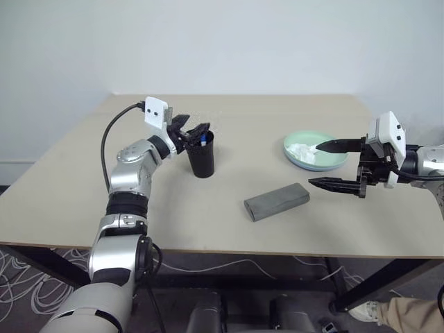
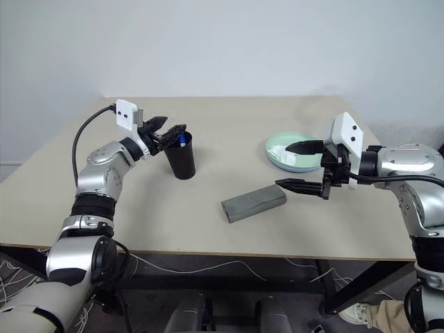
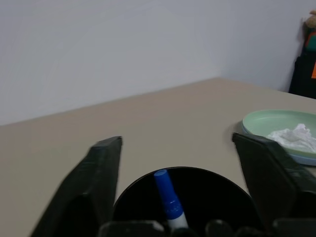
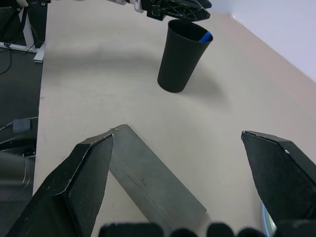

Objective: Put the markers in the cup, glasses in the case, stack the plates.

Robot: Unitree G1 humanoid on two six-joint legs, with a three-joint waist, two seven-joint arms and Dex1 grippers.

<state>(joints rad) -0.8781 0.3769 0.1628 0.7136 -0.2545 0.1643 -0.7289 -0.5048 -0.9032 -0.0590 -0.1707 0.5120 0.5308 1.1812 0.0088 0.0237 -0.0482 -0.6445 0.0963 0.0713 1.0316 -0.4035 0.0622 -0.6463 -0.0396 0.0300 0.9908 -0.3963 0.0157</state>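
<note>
At the left, the left gripper (image 1: 191, 132) hangs level at the mouth of the cup (image 1: 202, 155), its two black fingers spread wide to either side of the rim and holding nothing. The blue-capped marker (image 3: 168, 202) stands inside the cup, leaning against the wall with its cap just below the rim; judging by the spread fingers right above it, it looks freshly let go there. Whether a second marker lies deeper in the cup cannot be told. The cup is a tall, tapered tumbler of matt black plastic, standing upright on the pale beige, smooth surface (image 1: 162, 198).

Toward the middle lies the case (image 1: 276, 201), a grey oblong box with a felt-like skin and a stitched seam, flat on the surface and set at a slant, closed. The glasses cannot be made out, so they may already be inside.

To the right sits the mint green plate (image 1: 295, 146), round and shallow, with a light blue plate (image 3: 307, 159) edging out beneath it, so the plates appear stacked; a crumpled white tissue (image 1: 302, 150) rests on top. The right gripper (image 1: 333, 166) hovers beside the plate and just past the case's end, fingers fully apart and empty, apparently parked clear while the left arm works.
</note>
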